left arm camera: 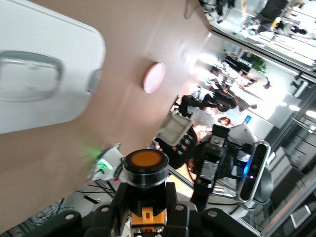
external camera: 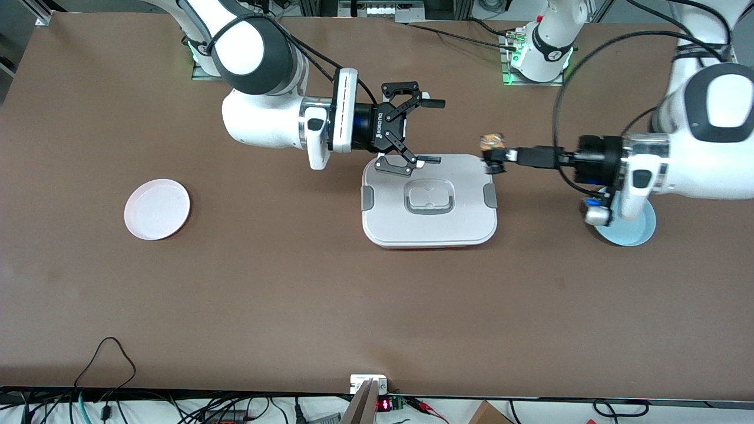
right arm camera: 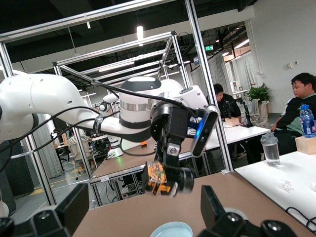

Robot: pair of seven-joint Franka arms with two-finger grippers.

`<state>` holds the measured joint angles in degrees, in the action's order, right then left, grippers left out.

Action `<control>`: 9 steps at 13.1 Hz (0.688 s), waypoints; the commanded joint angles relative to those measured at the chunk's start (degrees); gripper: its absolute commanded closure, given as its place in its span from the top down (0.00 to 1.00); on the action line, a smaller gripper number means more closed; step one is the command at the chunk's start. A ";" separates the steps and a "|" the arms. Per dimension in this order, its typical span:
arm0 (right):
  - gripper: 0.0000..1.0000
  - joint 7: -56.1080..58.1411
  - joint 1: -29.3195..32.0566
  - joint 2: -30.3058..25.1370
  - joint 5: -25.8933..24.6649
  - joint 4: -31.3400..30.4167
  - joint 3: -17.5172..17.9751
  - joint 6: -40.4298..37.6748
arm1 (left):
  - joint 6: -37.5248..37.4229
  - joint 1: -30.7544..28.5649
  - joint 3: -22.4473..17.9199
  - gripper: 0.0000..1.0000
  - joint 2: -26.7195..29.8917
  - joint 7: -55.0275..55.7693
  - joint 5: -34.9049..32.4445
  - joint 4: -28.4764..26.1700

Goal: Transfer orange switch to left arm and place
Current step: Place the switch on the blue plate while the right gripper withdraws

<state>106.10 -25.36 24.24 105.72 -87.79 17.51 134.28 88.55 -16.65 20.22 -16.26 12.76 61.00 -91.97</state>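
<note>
The orange switch is up in the air with my left gripper shut on it. It hangs just off the white box, at the corner toward the left arm's end. In the left wrist view the switch stands upright between the black fingers, its orange cap facing outward. My right gripper is open and empty over the box's edge farthest from the front camera, and it points at the switch. In the right wrist view the switch shows between the spread fingers, a gap away.
A pink plate lies toward the right arm's end of the table. A pale blue plate sits under the left arm's wrist and also shows as the blue plate below the right gripper's fingers. The box has grey side clips and a recessed handle.
</note>
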 commanded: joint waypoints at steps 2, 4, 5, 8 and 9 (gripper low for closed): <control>1.00 2.09 2.15 -2.96 -2.00 -4.13 0.07 1.51 | -6.37 -7.93 0.52 0.00 -1.57 -4.83 -14.36 1.18; 1.00 2.27 4.35 -4.46 -3.68 -5.98 0.07 1.16 | -6.99 -10.76 0.43 0.00 -2.45 -10.18 -26.31 1.18; 1.00 2.53 5.31 -4.98 -3.86 -7.03 0.07 1.07 | -6.99 -11.73 0.43 0.00 -2.81 -13.43 -33.94 1.18; 1.00 2.62 8.74 -5.69 -7.27 -10.02 -1.94 -8.21 | -6.03 -12.35 0.43 0.00 -7.71 -16.53 -54.86 2.22; 1.00 2.27 8.84 -5.78 -9.46 -10.55 -4.48 -11.90 | -4.98 -12.53 0.35 0.00 -10.25 -17.84 -62.07 4.06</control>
<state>106.96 -18.02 20.11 98.69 -95.39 15.48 127.85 83.24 -28.95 19.95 -21.93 -2.70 8.58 -91.81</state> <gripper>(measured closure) 0.000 0.661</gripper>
